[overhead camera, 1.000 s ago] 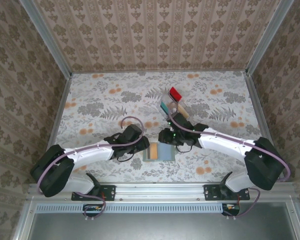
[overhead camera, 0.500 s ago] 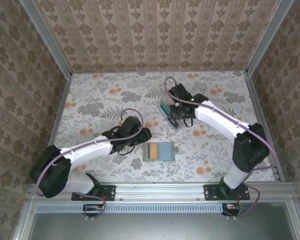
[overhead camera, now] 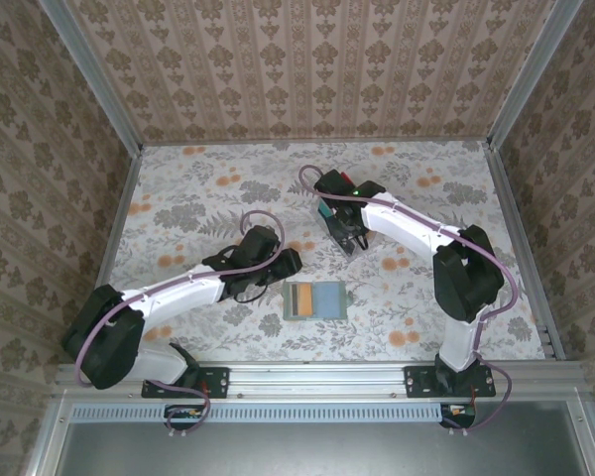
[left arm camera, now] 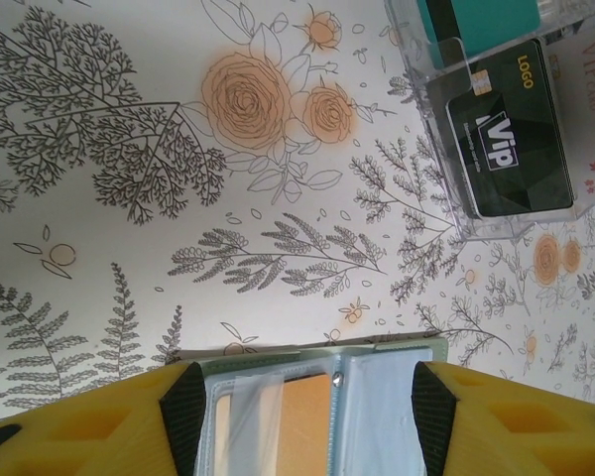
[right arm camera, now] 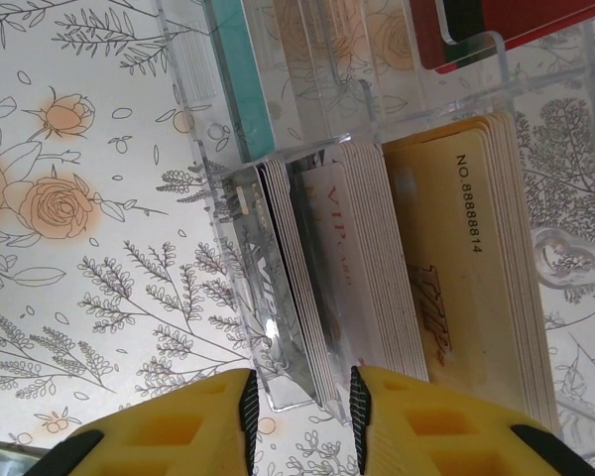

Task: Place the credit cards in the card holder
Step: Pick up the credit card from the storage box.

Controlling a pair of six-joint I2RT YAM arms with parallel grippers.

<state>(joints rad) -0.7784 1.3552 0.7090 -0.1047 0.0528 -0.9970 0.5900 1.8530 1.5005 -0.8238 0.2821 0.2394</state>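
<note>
The sage-green card holder [overhead camera: 314, 299] lies open on the floral table, with a tan-orange card [left arm camera: 302, 426] in its left pocket. My left gripper [overhead camera: 292, 262] hovers just left of and above it, open. In the left wrist view the card holder [left arm camera: 377, 349] shows between and below the fingers [left arm camera: 183, 416]. My right gripper [right arm camera: 302, 416] is open over the near end of the clear tray [right arm camera: 278, 392]. Its jaws straddle the end of the dark credit card stack [right arm camera: 278, 268]. Beside that stand whitish [right arm camera: 362, 268] and tan [right arm camera: 466, 258] stacks, with teal [right arm camera: 243, 69] and red [right arm camera: 516, 25] cards beyond.
The clear compartmented tray [overhead camera: 351, 244] stands mid-table, behind and right of the card holder. A black VIP card [left arm camera: 511, 129] faces up in its near compartment. Metal rails and patterned walls bound the table [overhead camera: 198, 198] on three sides.
My right arm has swung from the card holder back to the clear tray, its jaws narrowing. My left gripper has shifted slightly forward and opened wider.
</note>
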